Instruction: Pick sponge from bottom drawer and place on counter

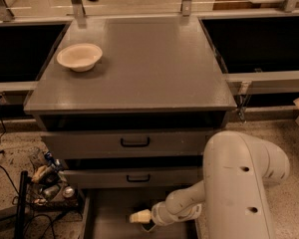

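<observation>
Fingers: my fingers are low inside the bottom drawer, towards its middle, with the pale tip pointing at its left wall. I cannot tell whether they are spread or pressed together.
Sponge: I cannot make it out. If it lies in the bottom drawer, it is under my wrist or lost in the shadow on the floor there.
Arm: my white arm bends down into the bottom drawer from its right side and covers the right half of it.
Above the bottom drawer: two shut drawers with black handles, then the worktop, with a cream bowl on the part above the drawer's left end.
Left of the bottom drawer: a heap of small clutter and cables on the floor.
Risk, blind grasp: I could close on nothing, or nip only an edge of the sponge and drop it on the way up.
Risk, lift: rising straight up, I could knock against the drawer front just above.
Risk, placing: setting down too far left could nudge the bowl.
Writing: none I can read.
</observation>
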You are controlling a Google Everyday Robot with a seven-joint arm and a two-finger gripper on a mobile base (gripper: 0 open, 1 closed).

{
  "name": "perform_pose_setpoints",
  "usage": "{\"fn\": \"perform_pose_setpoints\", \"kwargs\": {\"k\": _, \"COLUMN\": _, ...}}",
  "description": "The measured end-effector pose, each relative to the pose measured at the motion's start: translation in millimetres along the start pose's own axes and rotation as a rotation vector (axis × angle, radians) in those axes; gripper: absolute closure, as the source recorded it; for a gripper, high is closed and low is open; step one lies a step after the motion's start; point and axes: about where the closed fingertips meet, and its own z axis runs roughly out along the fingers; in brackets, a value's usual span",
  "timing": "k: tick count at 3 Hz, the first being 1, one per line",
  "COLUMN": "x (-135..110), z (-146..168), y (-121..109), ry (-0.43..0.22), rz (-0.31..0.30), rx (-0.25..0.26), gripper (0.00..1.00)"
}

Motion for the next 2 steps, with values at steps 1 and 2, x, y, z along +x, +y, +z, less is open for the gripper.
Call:
{"fn": "perform_pose_setpoints", "kwargs": {"k": 1, "x": 1, "z": 0, "y": -1, "ry": 0.002, "rz": 0.003, "rx": 0.001, "gripper": 0.0}}
{"fn": "perform_pose_setpoints", "kwargs": {"k": 2, "x": -3, "z": 18, "y": -4, "ry": 0.016, "rz": 0.031, "rx": 0.061, "gripper": 0.0}}
